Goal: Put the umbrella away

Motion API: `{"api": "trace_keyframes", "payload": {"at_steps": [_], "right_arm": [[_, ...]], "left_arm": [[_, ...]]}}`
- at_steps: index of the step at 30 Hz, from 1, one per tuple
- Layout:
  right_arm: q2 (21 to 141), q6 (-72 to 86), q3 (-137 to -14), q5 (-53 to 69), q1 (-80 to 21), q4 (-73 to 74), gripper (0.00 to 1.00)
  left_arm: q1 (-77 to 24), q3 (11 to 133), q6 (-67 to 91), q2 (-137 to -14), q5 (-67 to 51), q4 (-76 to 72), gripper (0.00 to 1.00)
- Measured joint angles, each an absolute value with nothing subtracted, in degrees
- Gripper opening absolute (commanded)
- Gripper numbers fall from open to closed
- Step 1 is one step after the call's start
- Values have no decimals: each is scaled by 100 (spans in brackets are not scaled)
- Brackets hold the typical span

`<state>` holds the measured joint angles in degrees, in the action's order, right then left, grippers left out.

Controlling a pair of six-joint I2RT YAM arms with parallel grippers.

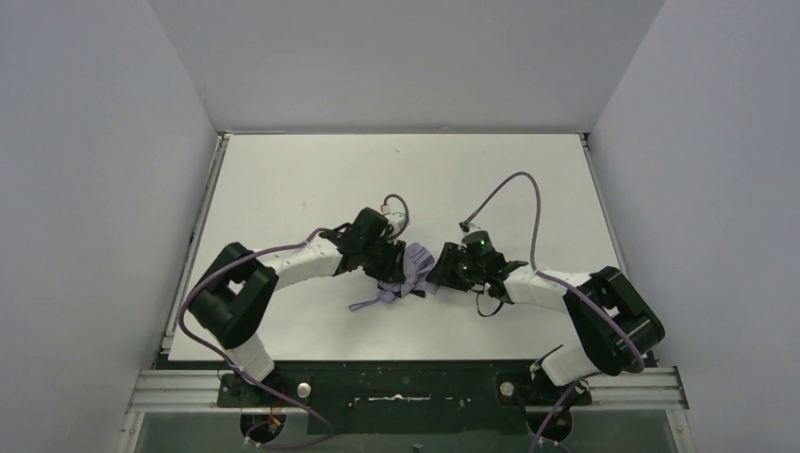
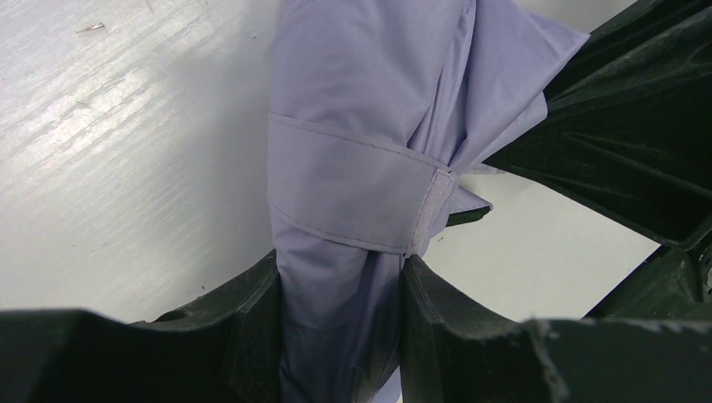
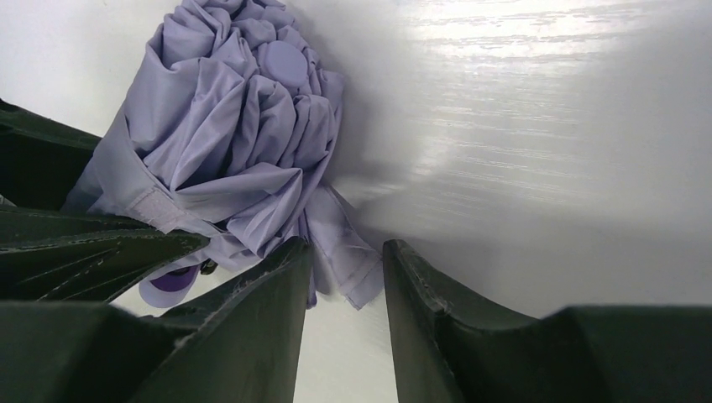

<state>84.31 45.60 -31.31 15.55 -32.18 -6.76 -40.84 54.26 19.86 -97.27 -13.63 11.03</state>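
Tidying the bundle looks like the step in hand here: the umbrella (image 1: 412, 272) lies folded near the middle of the table (image 1: 302, 179), caught between the two arms. The left gripper (image 2: 340, 285) has its fingers (image 2: 252, 336) pressed into the gathered fabric from both sides, a firm clamp just beside the strap (image 2: 344, 180). The strap circles the bundle with its fuzzy end lying at the side, and whether that end is stuck down I cannot tell. The right gripper (image 3: 347, 260) comes in at the crown end, fingers apart, with a loose fold of canopy sitting between the tips. The fold touches one finger, but whether it is truly pinched I cannot tell. My call for doing this well: let the left be the anchor and not slacken, so the bundle can't spring open. The right should take that fold deep between its fingers, not by the hem, and carry it round the bundle the way the pleats already lie rather than tugging it outward. Keep the pull gentle, because thin fabric slips and a hard yank would drag everything across the table. The two grippers sit very close, so mind a clash near the strap. The count: one umbrella, one strap, one table, two grippers.
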Motion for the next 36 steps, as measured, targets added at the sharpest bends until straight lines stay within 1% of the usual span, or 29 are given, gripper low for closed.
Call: {"api": "trace_keyframes", "payload": {"at_steps": [7, 15, 22, 32, 36], "right_arm": [[8576, 4639, -3096, 1916, -3218, -954, 39], [8888, 5024, -2840, 2283, -3216, -2036, 39], [9181, 4987, -2759, 2545, -3114, -2746, 39], [9290, 4781, -2733, 2985, -2991, -2906, 36], [9203, 4834, -2561, 3188, -2987, -2995, 36]], "left_arm": [[-4084, 5426, 1986, -9727, -1361, 1103, 0], [-4099, 5437, 1975, -9732, -1352, 1109, 0], [-4110, 5457, 1951, -9741, -1337, 1127, 0], [-4117, 5502, 1909, -9771, -1328, 1153, 0], [-4128, 5527, 1905, -9797, -1334, 1153, 0]]}}
